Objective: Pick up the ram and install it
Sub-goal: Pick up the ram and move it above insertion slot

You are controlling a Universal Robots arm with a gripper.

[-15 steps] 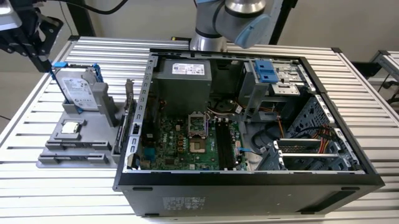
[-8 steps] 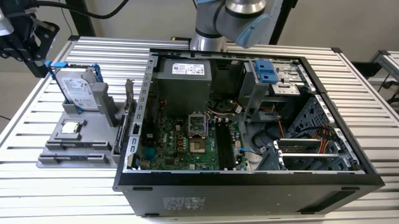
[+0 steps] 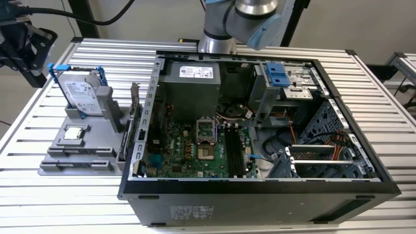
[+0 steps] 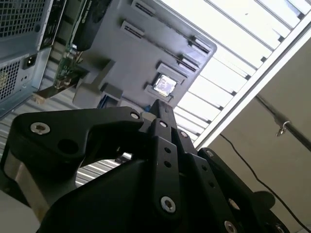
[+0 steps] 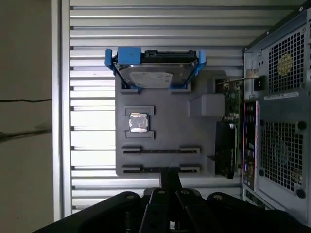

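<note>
Grey tray [image 5: 170, 127] before the tool [image 5: 170, 173] holds one drive [image 5: 153, 77] (blue-framed), one chip [image 5: 138, 122]

This looks like a robot lab: an open computer case [image 3: 260, 204] sits on a ribbed metal counter [image 3: 58, 200], a gray parts holder [image 3: 97, 152] beside it and a robot arm [image 3: 250, 17] close by.
</note>
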